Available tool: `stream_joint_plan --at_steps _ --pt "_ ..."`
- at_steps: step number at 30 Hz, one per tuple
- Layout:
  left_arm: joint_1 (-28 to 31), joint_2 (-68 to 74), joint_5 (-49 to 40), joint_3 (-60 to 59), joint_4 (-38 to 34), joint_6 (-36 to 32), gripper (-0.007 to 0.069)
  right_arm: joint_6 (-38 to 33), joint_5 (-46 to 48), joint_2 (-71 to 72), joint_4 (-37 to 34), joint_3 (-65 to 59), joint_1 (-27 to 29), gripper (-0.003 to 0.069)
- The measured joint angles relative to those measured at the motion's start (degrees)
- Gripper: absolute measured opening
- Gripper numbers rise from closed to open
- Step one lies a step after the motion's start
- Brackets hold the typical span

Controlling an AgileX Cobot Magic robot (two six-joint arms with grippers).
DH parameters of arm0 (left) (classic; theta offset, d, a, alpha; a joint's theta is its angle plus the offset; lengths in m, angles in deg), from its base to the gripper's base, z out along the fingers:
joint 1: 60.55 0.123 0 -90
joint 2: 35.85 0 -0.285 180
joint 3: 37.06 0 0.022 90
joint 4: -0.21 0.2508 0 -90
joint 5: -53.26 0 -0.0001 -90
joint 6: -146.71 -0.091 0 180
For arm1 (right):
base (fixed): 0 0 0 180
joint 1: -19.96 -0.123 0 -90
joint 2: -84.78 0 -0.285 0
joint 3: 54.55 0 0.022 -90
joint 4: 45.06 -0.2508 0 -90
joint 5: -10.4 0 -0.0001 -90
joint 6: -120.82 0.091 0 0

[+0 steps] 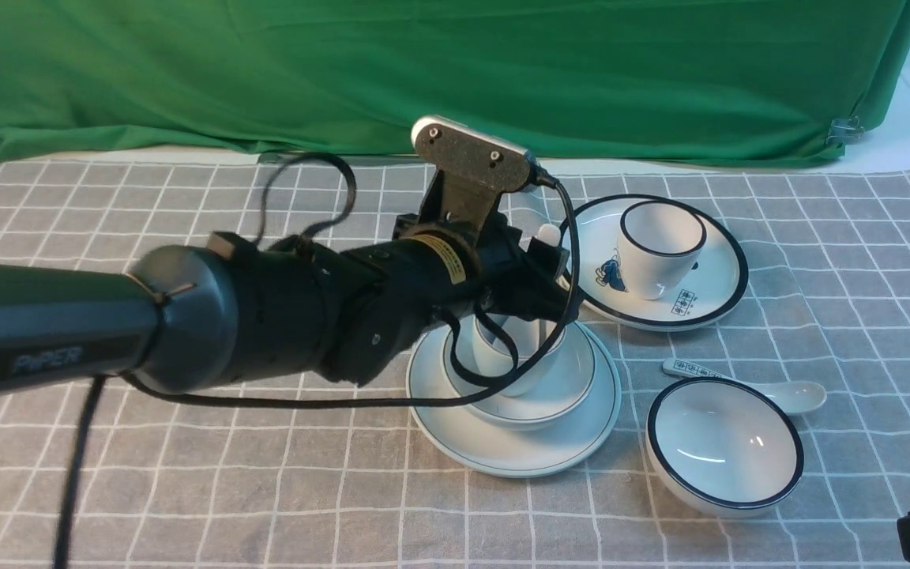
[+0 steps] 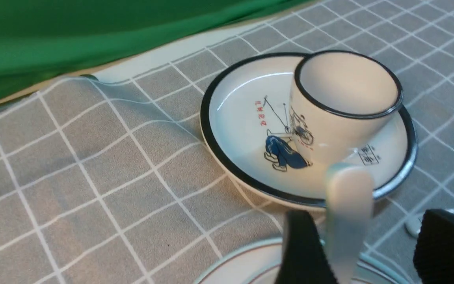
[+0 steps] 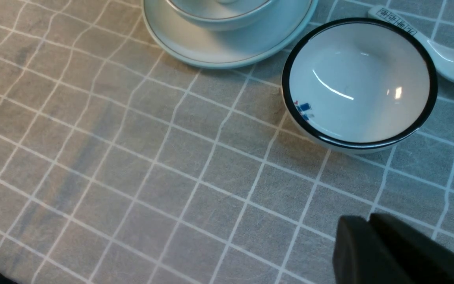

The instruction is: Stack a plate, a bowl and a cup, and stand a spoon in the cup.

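Front view, left gripper (image 2: 373,252) above stacked plate (image 1: 518,450), bowl (image 1: 575,381), cup (image 1: 538,367), fingers (image 2: 306,248) apart beside upright spoon (image 2: 349,205), right gripper (image 3: 373,244) fingers together

The tablecloth (image 1: 186,474) is grey with a white grid, and the backdrop (image 1: 502,71) is plain green. The plate (image 1: 518,454), the bowl (image 1: 573,387) and the cup (image 1: 494,356) are pale bluish-white, each with a thin dark rim line. The spoon (image 1: 547,235) is plain white.

At two o'clock from them, the white black-rimmed plate (image 1: 708,292) bears a blue figure drawing, red characters and dark marks. The black-rimmed cup (image 1: 656,253) is white. At three o'clock, the printed spoon (image 1: 787,393) is white with dark marks. At four o'clock, the black-rimmed bowl (image 1: 723,446) is white with small blue and red marks. The left arm (image 1: 265,308) is black with a yellow label.
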Motion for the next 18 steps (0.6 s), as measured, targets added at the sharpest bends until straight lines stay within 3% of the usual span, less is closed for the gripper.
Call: stream_joint_plan --at_steps 5,7,11,14,18 --pt "0.00 -8.20 -10.14 0.00 0.88 0.05 0.0419 0.00 0.00 0.00 0.00 0.00 0.00 0.0070" --pt "0.00 -13.58 -16.30 0.00 0.95 0.05 0.0384 -0.10 -0.05 0.00 0.00 0.00 0.00 0.0070" --pt "0.00 -24.14 -27.31 0.00 2.11 0.72 0.0213 -1.82 -2.58 0.00 0.00 0.00 0.00 0.0070" --pt "0.00 -30.98 -30.80 -1.83 3.53 2.52 0.0076 -2.57 -5.66 0.24 0.19 0.00 0.00 0.0062" --pt "0.00 -40.44 -29.37 -10.22 5.10 7.28 0.0015 -2.62 -10.29 3.22 1.75 0.00 0.00 0.0025"
